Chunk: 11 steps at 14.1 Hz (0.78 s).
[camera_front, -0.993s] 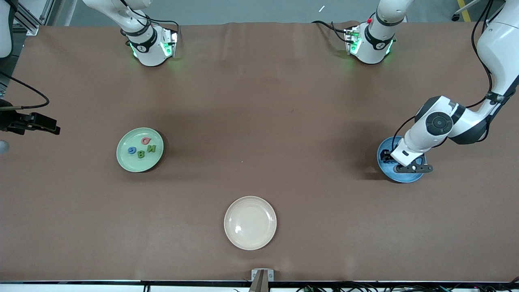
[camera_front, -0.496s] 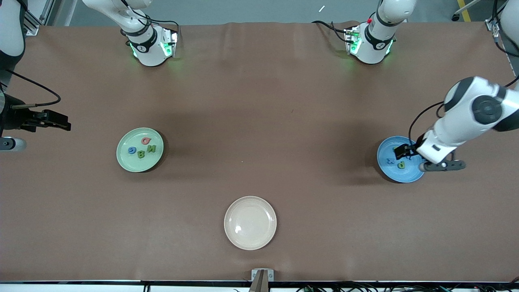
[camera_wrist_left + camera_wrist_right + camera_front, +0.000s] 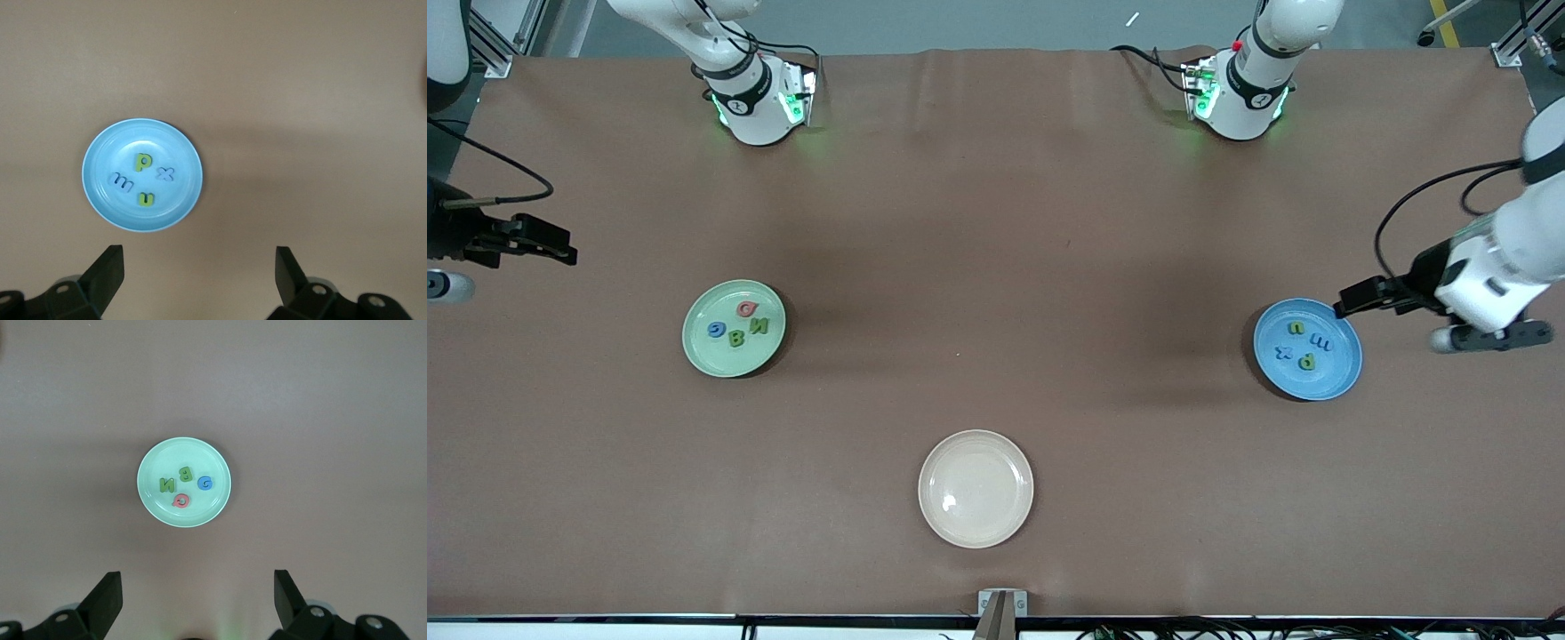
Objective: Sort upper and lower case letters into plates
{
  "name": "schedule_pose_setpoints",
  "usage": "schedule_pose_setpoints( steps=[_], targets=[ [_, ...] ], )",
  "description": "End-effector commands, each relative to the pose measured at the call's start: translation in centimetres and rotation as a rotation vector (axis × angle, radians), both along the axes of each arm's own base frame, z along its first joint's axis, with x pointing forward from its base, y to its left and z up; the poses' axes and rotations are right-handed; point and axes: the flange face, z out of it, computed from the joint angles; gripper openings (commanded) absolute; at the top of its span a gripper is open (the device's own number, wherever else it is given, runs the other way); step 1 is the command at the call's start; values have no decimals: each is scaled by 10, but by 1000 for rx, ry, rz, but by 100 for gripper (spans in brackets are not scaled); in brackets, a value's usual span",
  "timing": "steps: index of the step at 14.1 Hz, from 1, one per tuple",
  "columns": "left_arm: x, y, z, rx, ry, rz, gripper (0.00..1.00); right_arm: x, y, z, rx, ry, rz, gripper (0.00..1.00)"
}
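Observation:
The pale green plate [image 3: 694, 348] lies toward the right arm's end and holds a pink Q [image 3: 745, 308], blue G [image 3: 716, 330], green B [image 3: 736, 338] and green N [image 3: 759, 325]. The blue plate [image 3: 1347, 366] lies toward the left arm's end with a green n [image 3: 1298, 328], blue m [image 3: 1321, 344], blue x [image 3: 1284, 352] and green p [image 3: 1306, 362] in it. My left gripper [image 3: 1352, 300] hangs open and empty in the air at that plate's edge. My right gripper [image 3: 560, 249] is open and empty, high over the table's right-arm end.
An empty cream-white plate [image 3: 996, 511] sits near the front edge, midway along the table. Both arm bases [image 3: 756, 98] stand along the table's back edge. The brown table cover runs bare between the three plates.
My left gripper rose off the blue plate and drew back toward the left arm's end, uncovering the small letters. My right gripper shifted only slightly.

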Motion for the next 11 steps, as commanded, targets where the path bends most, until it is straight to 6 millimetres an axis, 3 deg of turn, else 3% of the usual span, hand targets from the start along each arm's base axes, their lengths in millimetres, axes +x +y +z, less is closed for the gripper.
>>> schedule_pose_setpoints(
  steps=[1,5,11],
  targets=[
    [-3,-1,21,4,12,-9,100,-21,-2,6,17,-24,-5,100],
    [-4,2,38,11,1,-3,100,-37,-8,14,20,-53,-12,100],
    [-3,3,37,12,1,-9,100,-48,-14,26,17,-77,-21,100]
  ],
)
